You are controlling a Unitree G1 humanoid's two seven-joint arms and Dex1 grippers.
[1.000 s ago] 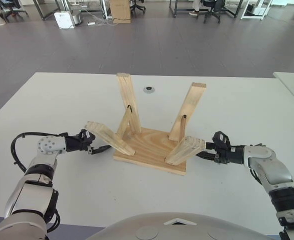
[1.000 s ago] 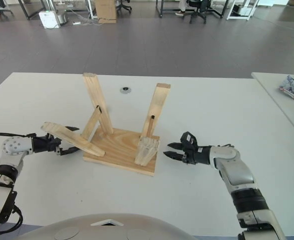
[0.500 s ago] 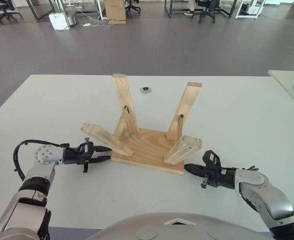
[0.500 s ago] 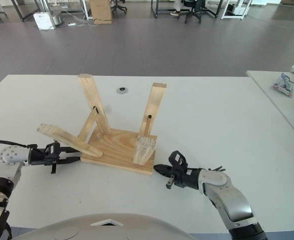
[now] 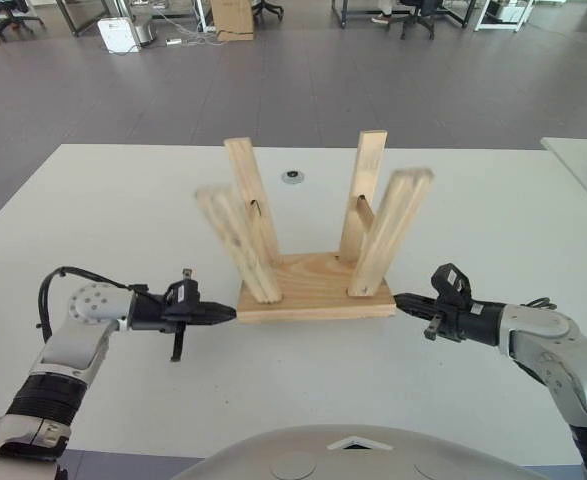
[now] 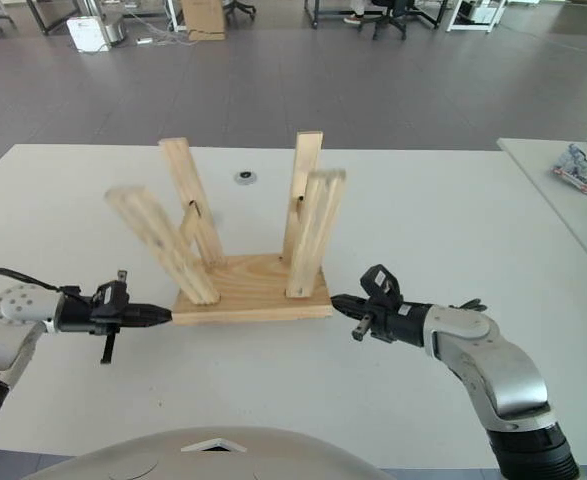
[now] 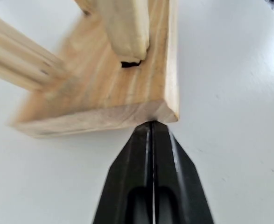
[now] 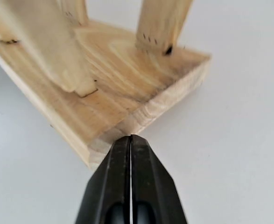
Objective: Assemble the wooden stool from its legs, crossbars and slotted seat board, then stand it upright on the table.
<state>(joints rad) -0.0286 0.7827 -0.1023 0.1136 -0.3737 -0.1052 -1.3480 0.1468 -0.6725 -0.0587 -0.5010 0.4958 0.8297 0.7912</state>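
1. The wooden stool [image 5: 313,250] is upside down in the middle of the white table [image 5: 493,210].
2. Its seat board [image 5: 313,295] is at the bottom, down at the table top. I cannot tell if it lies flat or is lifted a little.
3. Four legs stick up from the board. The two far ones are the back left leg [image 5: 249,195] and the back right leg [image 5: 366,185]. The two near ones are the front left leg [image 5: 235,245] and the front right leg [image 5: 388,235].
4. The left gripper [image 5: 223,313] is low over the table on the stool's left side. Its two fingers are pressed together, with nothing between them, and the tip touches the left edge of the seat board.
5. The right gripper [image 5: 405,300] is on the other side. Its fingers are pressed together too, and the tip touches the right edge of the board near a corner.
6. So the board sits between the two tips.
7. A small round thing [image 5: 292,178] lies on the table behind the stool, apart from it.
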